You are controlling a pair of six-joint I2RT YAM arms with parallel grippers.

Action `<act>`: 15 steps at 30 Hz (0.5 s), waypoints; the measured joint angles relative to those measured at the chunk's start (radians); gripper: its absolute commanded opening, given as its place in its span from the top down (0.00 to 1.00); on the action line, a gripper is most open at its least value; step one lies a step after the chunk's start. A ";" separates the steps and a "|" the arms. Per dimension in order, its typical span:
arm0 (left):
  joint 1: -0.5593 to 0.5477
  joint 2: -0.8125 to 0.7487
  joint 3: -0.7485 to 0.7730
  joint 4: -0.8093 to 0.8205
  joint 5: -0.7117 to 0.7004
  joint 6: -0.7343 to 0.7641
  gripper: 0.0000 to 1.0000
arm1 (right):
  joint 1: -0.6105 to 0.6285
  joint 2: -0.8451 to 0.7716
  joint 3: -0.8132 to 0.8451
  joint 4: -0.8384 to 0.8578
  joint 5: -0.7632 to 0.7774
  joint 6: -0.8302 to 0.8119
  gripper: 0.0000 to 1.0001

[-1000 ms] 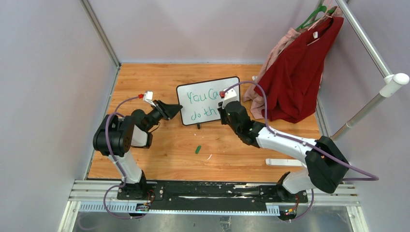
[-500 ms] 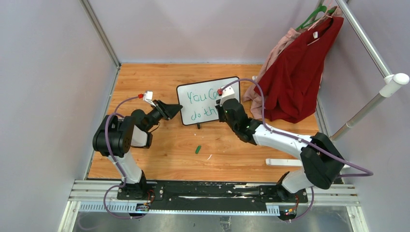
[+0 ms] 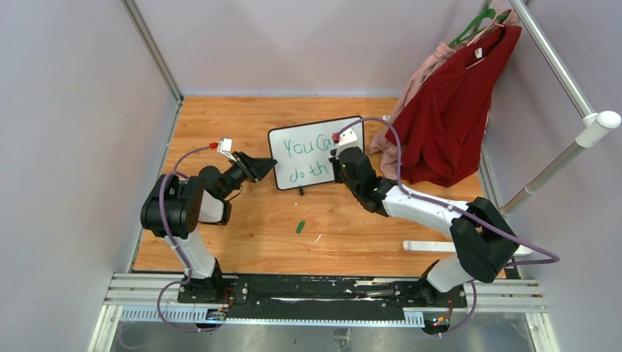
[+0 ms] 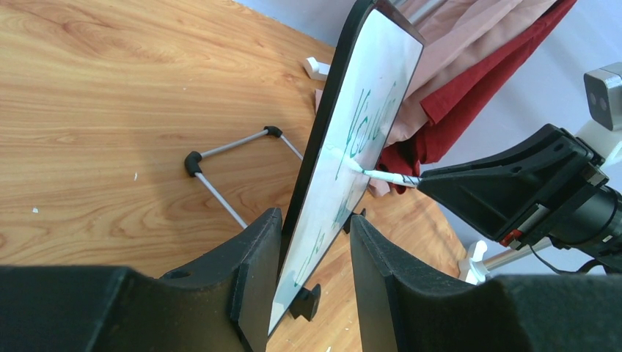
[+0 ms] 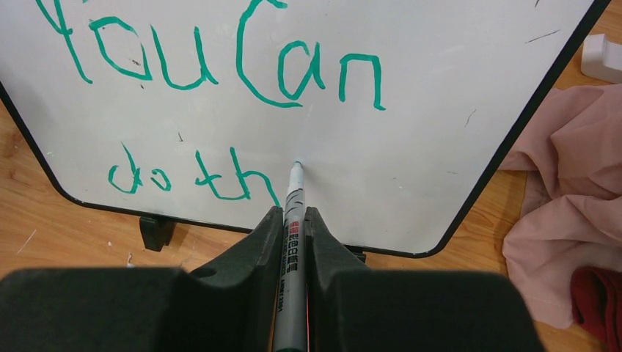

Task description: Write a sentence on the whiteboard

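The whiteboard [image 3: 308, 126] stands tilted on the wooden table, mid-back. Green lettering [image 3: 304, 149] on it reads "You Can" over "do th" in the right wrist view [image 5: 286, 73]. My right gripper [image 3: 341, 158] is in front of the board's right half and is shut [image 5: 292, 213] on a grey marker [image 5: 292, 242]. The marker's tip touches the board [image 5: 440, 110] just right of "th". My left gripper [image 3: 273, 161] is part open around the board's left edge. In the left wrist view [image 4: 314, 216] its fingers sit on either side of the board [image 4: 367, 95].
A green marker cap [image 3: 300, 226] lies on the table in front of the board. A red garment [image 3: 447, 125] and pink cloth hang from a rail [image 3: 557, 73] at back right. A flat white piece [image 3: 429, 246] lies at right. A wire stand [image 4: 220, 183] props the board from behind.
My right wrist has shifted slightly left and toward the board with the marker. The left arm and the board have not moved.
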 measured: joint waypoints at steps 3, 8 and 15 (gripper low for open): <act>0.000 0.000 0.000 0.000 0.000 0.000 0.55 | -0.003 0.003 0.000 0.003 0.000 0.000 1.00; 0.000 0.000 0.000 0.000 0.000 0.000 0.55 | -0.005 0.003 0.000 0.003 0.000 0.001 1.00; 0.000 0.000 0.000 0.000 0.000 0.000 0.55 | -0.007 0.003 0.000 -0.001 0.000 0.002 1.00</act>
